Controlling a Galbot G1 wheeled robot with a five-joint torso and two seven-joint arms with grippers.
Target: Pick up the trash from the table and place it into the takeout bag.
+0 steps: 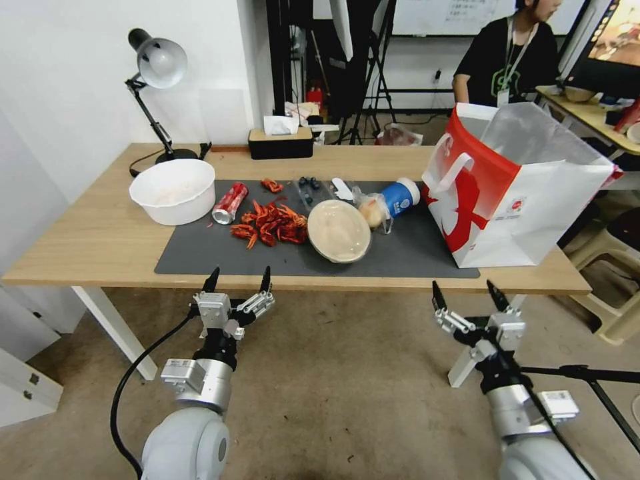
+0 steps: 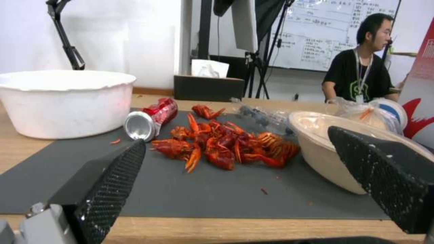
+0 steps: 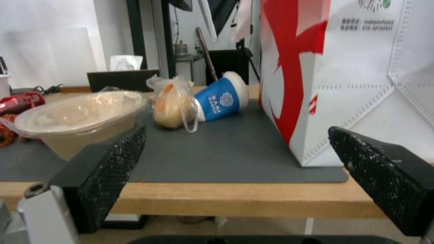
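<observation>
On the table's [image 1: 100,247] dark grey mat [image 1: 220,257] lies the trash: a red soda can [image 1: 230,203] on its side, a heap of red crayfish leftovers [image 1: 270,225], a flat clear plastic wrapper with blueberries, a round beige bowl [image 1: 339,231], a small clear food bag [image 1: 371,212] and a tipped blue paper cup [image 1: 399,197]. The red and white takeout bag [image 1: 527,193] stands open at the mat's right end. My left gripper [image 1: 241,273] hovers open just before the table's front edge, facing the leftovers [image 2: 226,142]. My right gripper [image 1: 463,287] is open too, facing the blue cup [image 3: 223,100].
A large white basin [image 1: 173,190] sits at the mat's left end, with a desk lamp [image 1: 157,73] behind it. A black tissue box [image 1: 281,140] stands at the table's far edge. A beige stool [image 1: 617,293] and another desk [image 1: 593,117] are to the right.
</observation>
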